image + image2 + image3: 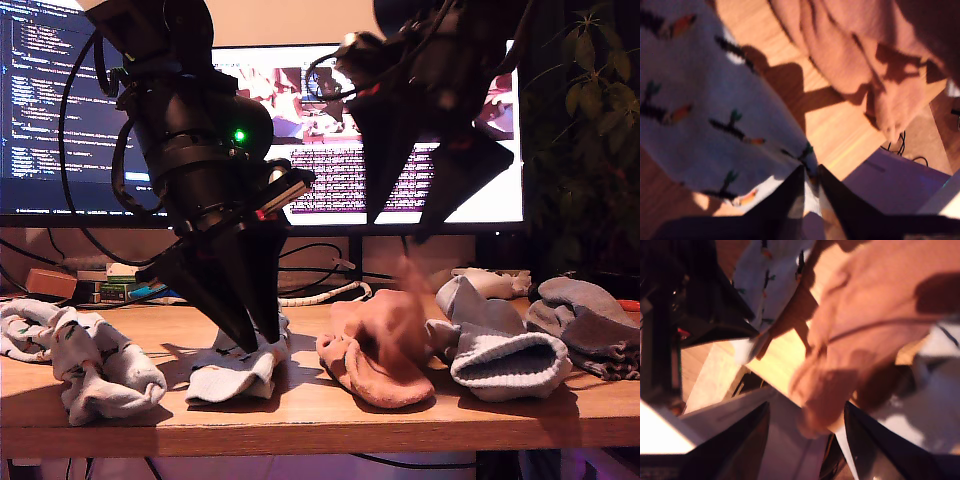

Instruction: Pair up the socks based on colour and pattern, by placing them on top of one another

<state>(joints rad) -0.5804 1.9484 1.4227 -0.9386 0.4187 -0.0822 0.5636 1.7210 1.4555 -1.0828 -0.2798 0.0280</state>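
My first gripper (258,338) points down at the exterior view's left, its jaws shut on the edge of a pale blue sock with carrot prints (232,376). The first wrist view shows its tips (811,170) pinching that printed sock (700,115). A second printed sock (92,362) lies further toward the exterior view's left. My second gripper (398,230) hangs open, high above the salmon-pink socks (378,352), whose upper part is blurred. In the second wrist view the pink sock (875,330) lies below the spread gripper (806,407). A ribbed light blue sock (506,362) and grey-taupe socks (585,322) lie at the exterior view's right.
Two lit monitors (330,150) stand behind the wooden table (330,415), with cables (320,290) at their feet. Stacked books (110,285) sit at the back on the exterior view's left, a plant (590,120) on its right. The table's front edge is close to the socks.
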